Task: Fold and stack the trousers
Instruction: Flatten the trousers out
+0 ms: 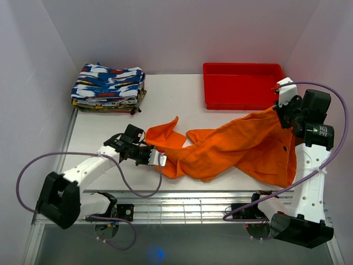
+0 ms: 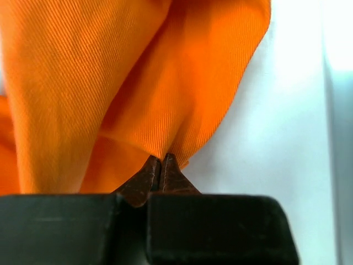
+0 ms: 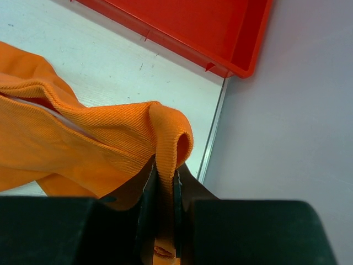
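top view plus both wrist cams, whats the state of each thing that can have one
trousers, unfolded and rumpled, strung between both claws
left claw, shut, pinching a trousers edge at its tips
right claw, shut on a trousers fold, raised off the table
red tray, upright, looks empty
patterned clothes, folded and stacked at the far left corner

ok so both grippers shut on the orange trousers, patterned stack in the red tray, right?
No: top view shows the patterned stack on the table, far left, apart from the red tray. Left gripper and right gripper are shut on the orange trousers.
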`<state>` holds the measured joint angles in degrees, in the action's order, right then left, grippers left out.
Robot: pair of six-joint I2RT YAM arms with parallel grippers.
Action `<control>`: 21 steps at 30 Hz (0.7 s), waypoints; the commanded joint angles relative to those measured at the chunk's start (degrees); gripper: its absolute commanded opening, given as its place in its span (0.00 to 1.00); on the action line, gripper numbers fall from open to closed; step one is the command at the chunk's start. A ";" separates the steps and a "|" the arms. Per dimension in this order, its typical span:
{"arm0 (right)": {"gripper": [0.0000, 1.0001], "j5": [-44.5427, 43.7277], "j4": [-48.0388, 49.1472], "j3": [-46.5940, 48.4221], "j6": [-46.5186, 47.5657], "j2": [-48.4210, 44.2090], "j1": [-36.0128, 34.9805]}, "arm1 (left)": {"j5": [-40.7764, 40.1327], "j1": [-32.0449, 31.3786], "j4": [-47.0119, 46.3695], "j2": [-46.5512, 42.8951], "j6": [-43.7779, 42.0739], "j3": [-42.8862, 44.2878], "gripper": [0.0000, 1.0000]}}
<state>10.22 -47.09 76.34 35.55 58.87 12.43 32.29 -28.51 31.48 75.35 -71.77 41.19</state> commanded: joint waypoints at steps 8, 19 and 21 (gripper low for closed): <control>0.08 -0.29 4.46 -7.25 7.42 -4.99 0.76 | -3.19 0.83 24.93 -26.04 8.73 8.37 0.00; 0.08 1.99 9.03 -5.06 8.66 -0.78 5.23 | -16.73 1.00 24.59 -25.34 36.86 29.99 0.00; 0.08 3.23 10.35 -4.09 8.22 1.15 6.12 | -17.96 1.00 22.66 -23.51 39.59 33.06 0.00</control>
<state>11.88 -42.85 68.71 43.07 58.43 16.91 19.20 -27.86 56.95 50.83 -41.39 69.41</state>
